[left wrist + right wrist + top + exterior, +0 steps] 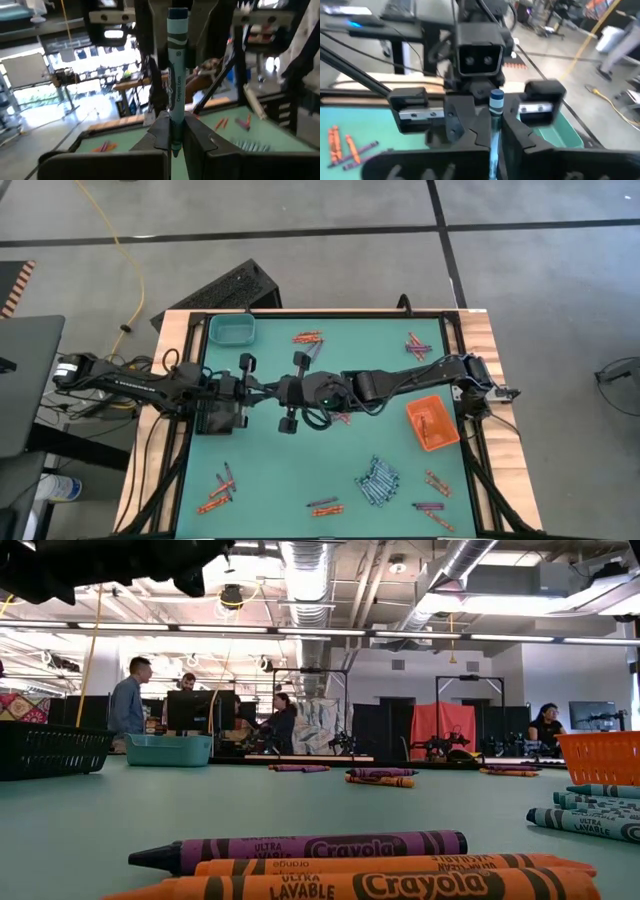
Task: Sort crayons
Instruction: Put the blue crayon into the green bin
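Item: blue-grey crayon (177, 75), held mid-air between both grippers above the table (300, 480).
Left gripper (172, 131) clenched on one end, to the right of the black tray (214, 418); right gripper (492, 131), fingers around the other end, grip uncertain.

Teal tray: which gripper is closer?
Left. The left gripper sits just below the teal tray in the high view; the right gripper is beside it, slightly farther toward the table's middle.
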Controlling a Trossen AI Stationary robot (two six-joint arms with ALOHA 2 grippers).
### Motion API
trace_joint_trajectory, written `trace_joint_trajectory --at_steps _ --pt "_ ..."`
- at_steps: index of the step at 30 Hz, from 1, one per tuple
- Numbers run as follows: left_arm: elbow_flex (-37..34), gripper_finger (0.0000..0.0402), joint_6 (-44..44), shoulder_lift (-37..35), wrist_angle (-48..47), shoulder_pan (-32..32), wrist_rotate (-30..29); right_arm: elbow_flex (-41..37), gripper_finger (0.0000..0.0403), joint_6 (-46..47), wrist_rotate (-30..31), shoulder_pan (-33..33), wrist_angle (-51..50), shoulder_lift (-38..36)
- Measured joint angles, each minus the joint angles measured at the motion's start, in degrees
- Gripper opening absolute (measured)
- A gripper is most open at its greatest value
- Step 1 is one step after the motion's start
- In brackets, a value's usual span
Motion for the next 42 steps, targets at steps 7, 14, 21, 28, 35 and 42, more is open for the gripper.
trace_joint_trajectory --at_steps 7,14,21,28,35,42 --pt "0.0 0.0003 3.3 -0.3 -8.7 3.6 -4.4 0.0 0.0129 4.1 11.8 0.3 -11.9 0.0" --pt "0.0 0.0003 2.6 -0.3 -16.9 11.3 -5.0 -0.1 0.0204 18.0 12.9 0.0 -29.5 0.0" --pt "0.0 0.0003 2.5 -0.3 -21.3 20.1 -5.1 -0.1 0.0209 28.3 13.6 1.9 -40.8 0.0" --pt "2.1 0.0003 1.1 -0.3 -24.4 32.4 -0.3 -0.7 0.02 33.5 13.9 5.1 -43.8 0.0" --pt "6.5 0.0003 0.3 0.0 -30.9 42.8 1.3 -5.7 0.0199 38.5 14.8 7.9 -44.6 0.0" --pt "13.2 0.0003 0.0 2.7 -40.8 51.0 -1.4 -10.8 0.0199 44.8 14.8 11.2 -45.1 0.0"
